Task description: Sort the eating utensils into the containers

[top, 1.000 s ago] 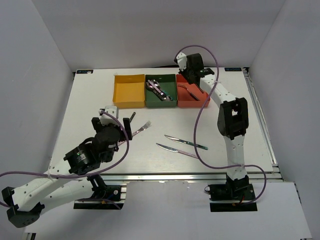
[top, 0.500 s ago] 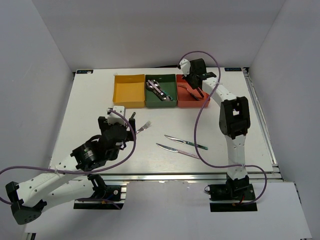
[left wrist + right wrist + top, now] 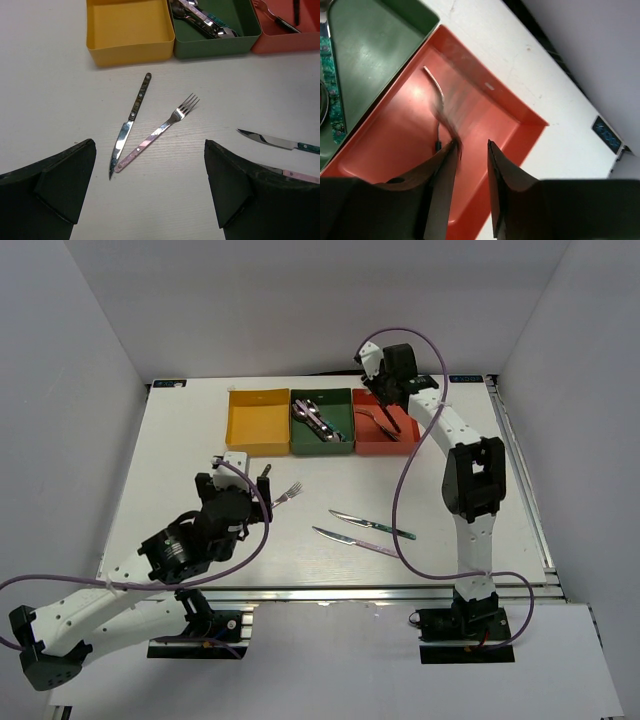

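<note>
Three containers stand in a row at the back: yellow (image 3: 257,432), green (image 3: 340,430) and red (image 3: 372,445). My right gripper (image 3: 384,393) hangs over the red container (image 3: 485,85), its jaws (image 3: 471,145) slightly apart. A blurred fork (image 3: 440,107) slants down from the left fingertip into that bin. My left gripper (image 3: 149,150) is wide open above a dark-handled knife (image 3: 131,117) and a pink-handled fork (image 3: 157,132) on the table. Several spoons (image 3: 315,420) lie in the green container (image 3: 215,47).
Two more knives lie side by side mid-table, one teal-handled (image 3: 372,525) and one pink-handled (image 3: 352,541). The yellow container (image 3: 130,47) has nothing in it. White walls enclose the table on three sides.
The right gripper's jaws have parted over the red container and the fork is slipping down from them. The left arm has drawn back slightly toward the fork and knife.
</note>
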